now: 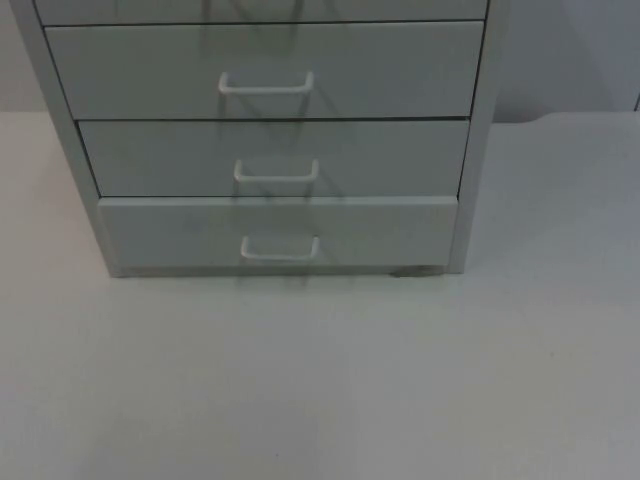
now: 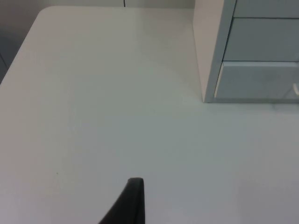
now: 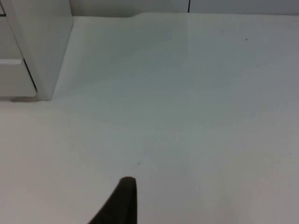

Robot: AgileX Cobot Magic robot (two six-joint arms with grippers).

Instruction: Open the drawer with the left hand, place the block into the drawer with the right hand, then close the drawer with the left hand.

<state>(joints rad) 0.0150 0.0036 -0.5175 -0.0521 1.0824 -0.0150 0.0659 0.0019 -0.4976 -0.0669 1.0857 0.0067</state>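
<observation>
**Drawers all shut, both arms held off**

Nearest lay the white table [image 1: 320, 380], matte and smooth. The left gripper [image 2: 133, 200] hung over it well out from the cabinet's [image 1: 270, 140] left side; the right gripper [image 3: 124, 200] hung likewise off its right side. One black fingertip of each showed, so I could not tell whether either was wide or narrow. Neither held anything.

Farther back stood the cabinet, pale grey, boxy, with flat painted fronts that looked like sheet metal or laminate. The bottom drawer [image 1: 280, 232] sat flush or nearly so, the middle drawer [image 1: 275, 155] and top drawer [image 1: 265, 65] shut above it. Each carried a thin white wire handle [image 1: 280, 248], a stiff, slim bail standing proud of the front.

I judged a drawer would slide stiffly rather than lightly, and the bail's middle was the place to hook it; the smooth wire could slip. I saw no block.
</observation>
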